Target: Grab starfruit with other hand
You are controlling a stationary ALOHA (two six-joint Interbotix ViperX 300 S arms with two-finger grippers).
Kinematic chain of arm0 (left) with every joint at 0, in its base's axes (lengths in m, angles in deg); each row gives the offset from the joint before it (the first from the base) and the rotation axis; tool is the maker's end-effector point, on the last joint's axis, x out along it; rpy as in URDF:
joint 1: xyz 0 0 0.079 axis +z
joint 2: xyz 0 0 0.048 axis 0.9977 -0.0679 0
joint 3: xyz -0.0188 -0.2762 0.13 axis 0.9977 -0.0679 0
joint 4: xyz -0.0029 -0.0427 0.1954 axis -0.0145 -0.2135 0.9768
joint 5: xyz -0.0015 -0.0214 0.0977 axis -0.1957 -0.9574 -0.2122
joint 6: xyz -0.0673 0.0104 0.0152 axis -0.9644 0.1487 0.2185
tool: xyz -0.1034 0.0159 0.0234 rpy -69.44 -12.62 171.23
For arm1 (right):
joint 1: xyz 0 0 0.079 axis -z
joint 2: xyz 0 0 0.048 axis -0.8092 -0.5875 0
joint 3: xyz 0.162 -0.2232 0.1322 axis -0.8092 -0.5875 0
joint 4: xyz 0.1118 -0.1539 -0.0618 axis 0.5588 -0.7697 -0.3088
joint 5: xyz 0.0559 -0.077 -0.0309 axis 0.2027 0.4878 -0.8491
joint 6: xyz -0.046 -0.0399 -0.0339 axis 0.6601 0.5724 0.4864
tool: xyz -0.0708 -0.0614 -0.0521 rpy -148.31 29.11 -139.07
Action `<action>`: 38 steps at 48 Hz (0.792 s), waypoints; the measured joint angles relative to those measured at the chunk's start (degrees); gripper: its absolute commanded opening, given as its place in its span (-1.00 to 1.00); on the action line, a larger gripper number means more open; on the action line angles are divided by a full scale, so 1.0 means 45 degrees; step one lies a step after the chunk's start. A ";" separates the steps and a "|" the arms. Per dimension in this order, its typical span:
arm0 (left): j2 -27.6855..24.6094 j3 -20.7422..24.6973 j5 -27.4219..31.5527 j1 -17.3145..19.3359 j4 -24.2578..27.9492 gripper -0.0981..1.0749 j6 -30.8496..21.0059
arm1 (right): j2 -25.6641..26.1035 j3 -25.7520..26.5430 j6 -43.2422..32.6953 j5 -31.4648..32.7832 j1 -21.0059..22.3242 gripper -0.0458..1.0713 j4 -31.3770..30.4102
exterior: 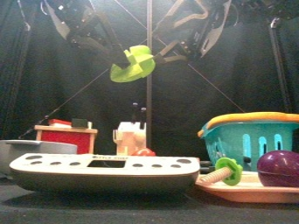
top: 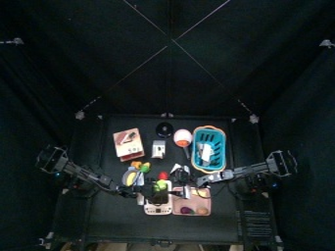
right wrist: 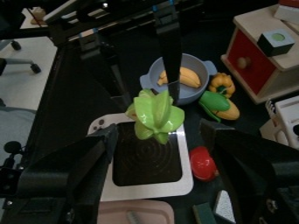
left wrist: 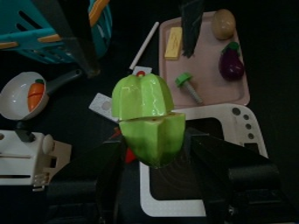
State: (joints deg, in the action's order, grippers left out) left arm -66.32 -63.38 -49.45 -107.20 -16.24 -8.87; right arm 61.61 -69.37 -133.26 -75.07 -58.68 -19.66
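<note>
Two hands meet at one fruit high above the bench, and the handover is judged to be the risky part; the starfruit point(exterior: 136, 63) is carried in mid-air, well clear of everything below, so any slip would mean a long drop. A fall is most likely if the left hand point(left wrist: 149, 144) were released before the right hand point(right wrist: 156, 131) has a firm pinch; the fruit's ribbed, waxy flanks offer narrow ridges only, and a grip placed on a ridge could be squeezed off sideways. A collision of the two hands is also possible, since both are crowded round the same small body.

Directly beneath, the white toy cooktop lies on the bench point(exterior: 140, 206); from it, in the top view, a pink tray point(top: 197, 204) with an aubergine point(exterior: 281, 165) sits at about three o'clock and a teal basket point(top: 210, 147) at about one o'clock; a dropped fruit could be bounced among these.

The left hand is seen pressed onto the starfruit's lower half, its jaws closed against the flanks. The right hand's jaws are spread wide on either side of the fruit in its wrist view; contact is not seen, so the fruit is judged not yet taken.
</note>
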 measured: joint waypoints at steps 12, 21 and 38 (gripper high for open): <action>-0.0020 0.0000 0.0078 0.0000 0.0039 0.01 -0.0020 | -0.0859 0.0469 0.0059 -0.0527 0.0273 0.93 -0.0020; -0.0020 0.0000 0.0117 0.0000 0.0137 0.01 -0.0020 | -0.1035 0.0566 0.0098 -0.0840 0.0352 0.52 -0.0020; -0.0039 -0.0059 0.0664 -0.0020 0.0156 0.01 -0.0020 | -0.1035 0.0586 0.0098 -0.1152 0.0508 -0.21 -0.0039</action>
State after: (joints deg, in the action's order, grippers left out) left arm -66.49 -63.64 -46.46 -107.29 -15.54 -8.95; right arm 56.95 -66.74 -132.82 -80.26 -56.39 -19.84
